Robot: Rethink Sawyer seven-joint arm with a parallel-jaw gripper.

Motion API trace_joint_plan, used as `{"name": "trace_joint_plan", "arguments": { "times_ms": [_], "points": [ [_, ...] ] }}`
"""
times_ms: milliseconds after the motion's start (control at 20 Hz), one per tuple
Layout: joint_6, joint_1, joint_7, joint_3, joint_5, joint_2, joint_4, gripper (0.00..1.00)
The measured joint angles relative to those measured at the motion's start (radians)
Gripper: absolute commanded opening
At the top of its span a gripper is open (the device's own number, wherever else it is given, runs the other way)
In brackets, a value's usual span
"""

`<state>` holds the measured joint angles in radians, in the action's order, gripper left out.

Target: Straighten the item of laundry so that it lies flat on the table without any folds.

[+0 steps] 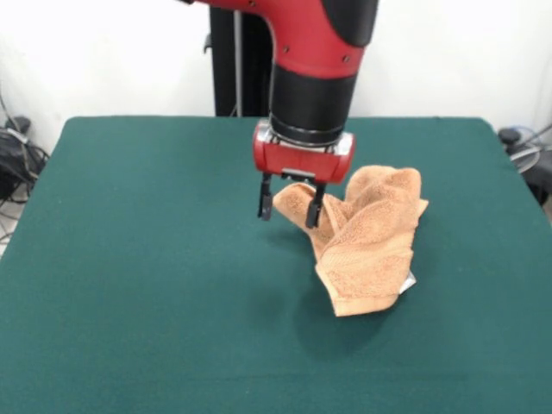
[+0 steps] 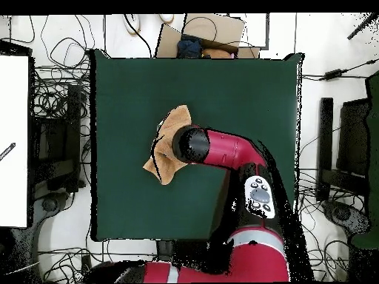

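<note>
The orange-tan towel (image 1: 371, 241) lies crumpled in a thick bunch right of the middle of the green table (image 1: 138, 259). A small white tag (image 1: 409, 281) shows at its lower right edge. My gripper (image 1: 290, 204) hangs straight down at the towel's upper left corner with its jaws apart. That corner sits between the fingers, and one finger (image 1: 315, 207) overlaps the cloth. In the overhead view the towel (image 2: 167, 148) lies left of the arm's black wrist, which hides the gripper.
Cables and dark equipment (image 1: 13, 155) lie beyond the table's left edge, and more cables (image 1: 526, 147) beyond the right edge. The overhead view shows a cardboard box (image 2: 211, 33) past the far edge and a white panel (image 2: 13, 140) at the left.
</note>
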<state>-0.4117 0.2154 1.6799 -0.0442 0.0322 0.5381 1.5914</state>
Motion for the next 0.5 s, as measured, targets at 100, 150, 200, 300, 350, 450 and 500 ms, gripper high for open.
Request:
{"name": "trace_joint_plan", "arguments": {
  "times_ms": [100,150,200,300,350,450,500],
  "points": [
    [0.000,0.011,0.000,0.005,0.000,-0.012,0.000,1.00],
    [0.000,0.025,0.000,0.011,0.000,-0.027,0.000,1.00],
    [0.000,0.031,0.000,0.012,-0.001,-0.033,0.000,1.00],
    [0.001,0.045,0.000,0.017,-0.001,-0.050,0.000,1.00],
    [0.002,0.049,0.000,0.019,-0.001,-0.056,0.000,1.00],
    [0.012,0.064,0.000,0.028,-0.001,-0.078,0.000,1.00],
    [0.021,0.072,0.000,0.034,-0.001,-0.089,0.000,1.00]
  ]
}}
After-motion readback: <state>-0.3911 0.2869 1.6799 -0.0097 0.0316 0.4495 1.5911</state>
